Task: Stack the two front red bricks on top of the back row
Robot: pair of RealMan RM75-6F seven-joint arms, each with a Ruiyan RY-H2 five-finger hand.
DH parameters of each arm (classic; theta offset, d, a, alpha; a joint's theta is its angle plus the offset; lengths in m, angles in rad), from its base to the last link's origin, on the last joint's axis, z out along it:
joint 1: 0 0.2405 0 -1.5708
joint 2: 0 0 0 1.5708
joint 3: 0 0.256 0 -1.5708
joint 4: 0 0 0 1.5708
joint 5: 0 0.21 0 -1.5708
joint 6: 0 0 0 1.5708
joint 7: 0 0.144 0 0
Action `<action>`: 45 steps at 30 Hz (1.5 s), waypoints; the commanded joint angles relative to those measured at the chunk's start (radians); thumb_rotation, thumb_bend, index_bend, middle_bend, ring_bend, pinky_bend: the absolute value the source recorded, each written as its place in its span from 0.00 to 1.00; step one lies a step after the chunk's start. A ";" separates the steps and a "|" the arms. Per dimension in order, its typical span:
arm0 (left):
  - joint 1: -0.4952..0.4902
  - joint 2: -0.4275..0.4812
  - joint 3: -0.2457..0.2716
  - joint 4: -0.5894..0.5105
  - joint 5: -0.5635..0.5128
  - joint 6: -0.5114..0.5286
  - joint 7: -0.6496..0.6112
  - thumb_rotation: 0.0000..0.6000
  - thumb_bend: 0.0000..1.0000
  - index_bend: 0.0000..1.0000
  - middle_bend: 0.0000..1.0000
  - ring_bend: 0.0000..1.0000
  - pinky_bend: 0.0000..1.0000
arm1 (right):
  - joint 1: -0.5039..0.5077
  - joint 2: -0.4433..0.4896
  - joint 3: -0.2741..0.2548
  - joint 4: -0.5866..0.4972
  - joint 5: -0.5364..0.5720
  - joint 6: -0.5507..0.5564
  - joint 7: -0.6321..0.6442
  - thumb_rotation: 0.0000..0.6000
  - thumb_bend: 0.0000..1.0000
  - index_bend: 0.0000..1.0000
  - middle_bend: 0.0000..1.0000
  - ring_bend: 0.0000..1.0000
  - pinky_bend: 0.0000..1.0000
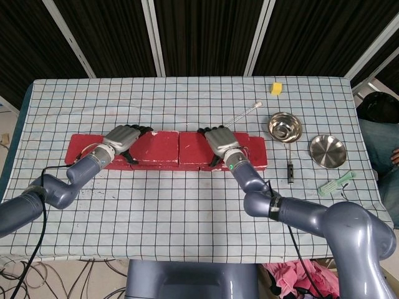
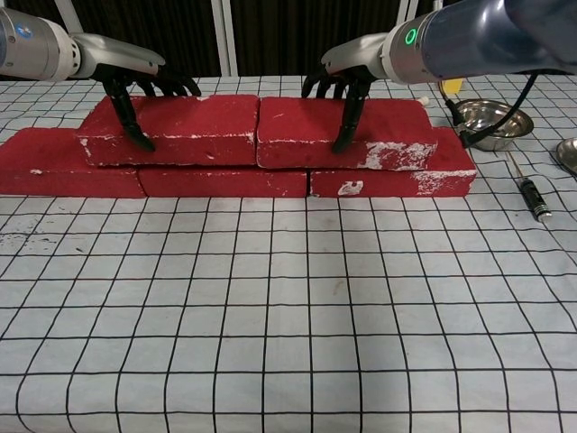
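Observation:
Two red bricks lie side by side on top of a bottom row of red bricks point(image 2: 225, 180). My left hand point(image 2: 135, 86) grips the upper left brick point(image 2: 180, 126), thumb down its front face and fingers over its back edge. My right hand point(image 2: 347, 86) grips the upper right brick point(image 2: 361, 131) the same way. In the head view the left hand point(image 1: 121, 138) and right hand point(image 1: 219, 141) cover parts of the upper bricks point(image 1: 159, 146). The two upper bricks touch end to end.
Right of the bricks stand a small steel bowl point(image 1: 285, 126) and a second steel bowl point(image 1: 327, 151). A black tool point(image 1: 290, 169) and a green comb-like piece point(image 1: 335, 183) lie near them. A yellow block point(image 1: 275, 88) and a white stick point(image 1: 244, 113) lie behind.

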 commanded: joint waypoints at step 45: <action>0.002 0.023 0.010 0.009 0.007 -0.005 -0.013 1.00 0.07 0.14 0.14 0.06 0.17 | 0.012 -0.056 0.004 0.073 0.010 -0.018 0.017 1.00 0.09 0.13 0.15 0.16 0.15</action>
